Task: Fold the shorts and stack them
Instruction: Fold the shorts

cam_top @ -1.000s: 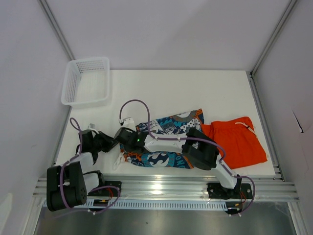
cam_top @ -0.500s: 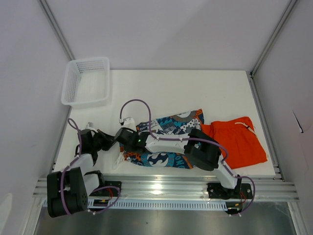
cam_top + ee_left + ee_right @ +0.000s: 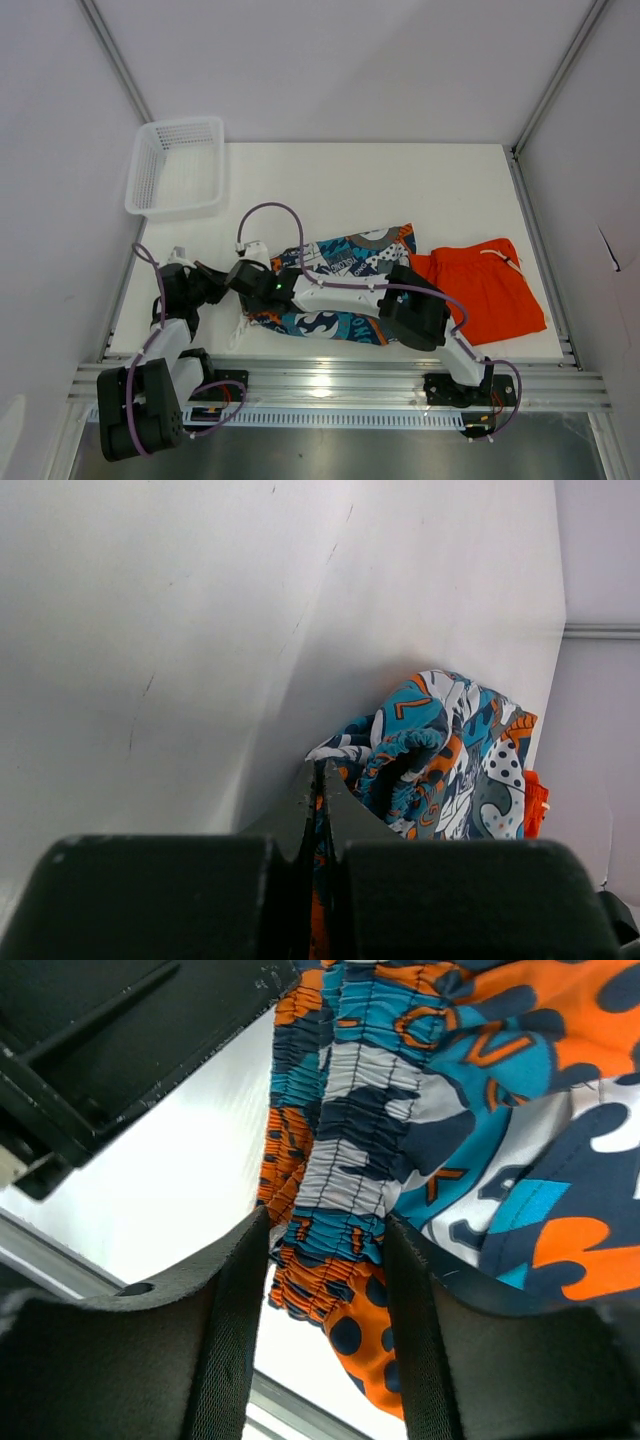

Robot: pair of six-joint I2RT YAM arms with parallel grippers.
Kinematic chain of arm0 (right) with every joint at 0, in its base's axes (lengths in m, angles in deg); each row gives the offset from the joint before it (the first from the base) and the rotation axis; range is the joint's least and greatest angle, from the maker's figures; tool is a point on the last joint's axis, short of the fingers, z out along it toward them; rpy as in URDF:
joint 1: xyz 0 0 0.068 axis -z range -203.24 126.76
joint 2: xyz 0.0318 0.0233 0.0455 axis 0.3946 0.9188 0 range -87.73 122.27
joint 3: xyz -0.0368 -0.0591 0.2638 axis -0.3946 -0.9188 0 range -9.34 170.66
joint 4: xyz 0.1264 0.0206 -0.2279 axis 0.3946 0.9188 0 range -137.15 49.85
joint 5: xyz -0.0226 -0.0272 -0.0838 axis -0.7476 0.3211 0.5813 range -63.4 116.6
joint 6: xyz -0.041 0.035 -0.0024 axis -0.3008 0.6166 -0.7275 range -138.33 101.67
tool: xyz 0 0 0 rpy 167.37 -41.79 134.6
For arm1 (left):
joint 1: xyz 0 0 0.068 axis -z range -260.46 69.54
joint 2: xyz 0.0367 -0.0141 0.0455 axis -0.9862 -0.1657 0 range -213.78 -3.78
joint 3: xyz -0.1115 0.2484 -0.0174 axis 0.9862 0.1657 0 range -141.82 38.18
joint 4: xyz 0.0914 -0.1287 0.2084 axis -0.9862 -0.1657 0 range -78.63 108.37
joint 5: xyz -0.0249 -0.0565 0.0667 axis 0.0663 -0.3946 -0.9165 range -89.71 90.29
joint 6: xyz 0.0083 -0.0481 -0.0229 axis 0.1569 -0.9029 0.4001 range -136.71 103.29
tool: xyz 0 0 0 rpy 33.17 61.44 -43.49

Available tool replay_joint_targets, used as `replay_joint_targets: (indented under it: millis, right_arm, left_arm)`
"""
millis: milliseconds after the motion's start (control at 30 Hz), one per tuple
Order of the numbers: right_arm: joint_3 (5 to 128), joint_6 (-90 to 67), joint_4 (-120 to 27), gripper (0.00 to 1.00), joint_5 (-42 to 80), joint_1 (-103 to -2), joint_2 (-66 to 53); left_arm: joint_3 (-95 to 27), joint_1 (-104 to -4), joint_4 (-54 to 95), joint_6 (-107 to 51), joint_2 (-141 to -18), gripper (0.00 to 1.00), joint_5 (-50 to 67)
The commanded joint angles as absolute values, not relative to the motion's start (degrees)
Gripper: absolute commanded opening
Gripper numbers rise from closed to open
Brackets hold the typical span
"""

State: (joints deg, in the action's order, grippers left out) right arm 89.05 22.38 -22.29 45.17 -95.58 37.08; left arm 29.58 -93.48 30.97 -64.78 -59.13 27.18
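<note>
The patterned shorts are seen spread near the front edge of the white table, left of centre, with both arms positioned over their left end. The left gripper is closed tight, its 2 fingers pressed together with a thin strip of blue-and-orange fabric pinched between them, so an edge of the patterned shorts is held. In that wrist view the rest of the garment is seen bunched just beyond the fingertips. The right gripper is set about halfway wide, and the gathered elastic waistband lies loosely between its 2 fingers, not clamped. From above, the right arm is stretched across the patterned shorts from the right, and the 2 grippers are found close together at the garment's left edge. The orange shorts are seen lying flat on the right side of the table, just beside the patterned pair, the 2 edges meeting, with a white drawstring showing near the top. The white mesh basket is seen at the far-left corner, well apart from both pairs.
</note>
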Motion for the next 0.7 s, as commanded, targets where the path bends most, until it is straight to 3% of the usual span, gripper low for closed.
replay_joint_targets:
  millis: [0,67,200,333,433,667]
  right_arm:
    - [92.7,24.0,-19.4,0.53,46.7,-96.4,40.1]
    - [94.3,24.6,-18.1,0.60,47.3,-96.0,42.1]
    - [95.9,24.6,-17.0,0.63,48.0,-96.0,44.1]
    - [96.1,24.7,-15.4,0.50,49.2,-96.5,43.6]
    - [93.8,24.1,-17.5,0.33,48.5,-97.2,41.7]
    - [90.3,22.8,-19.7,0.29,49.5,-100.3,38.7]
  left_arm:
    - [28.5,-93.1,32.2,-65.7,-58.8,0.00,26.1]
    - [28.9,-93.0,32.5,-65.7,-59.0,0.00,26.1]
    - [29.3,-93.0,32.5,-65.6,-58.9,0.00,25.8]
    - [28.9,-93.0,32.1,-65.4,-58.9,0.00,25.4]
    - [28.3,-93.0,32.1,-65.7,-59.1,0.00,25.3]
    - [27.8,-92.9,31.9,-65.7,-59.9,0.00,24.8]
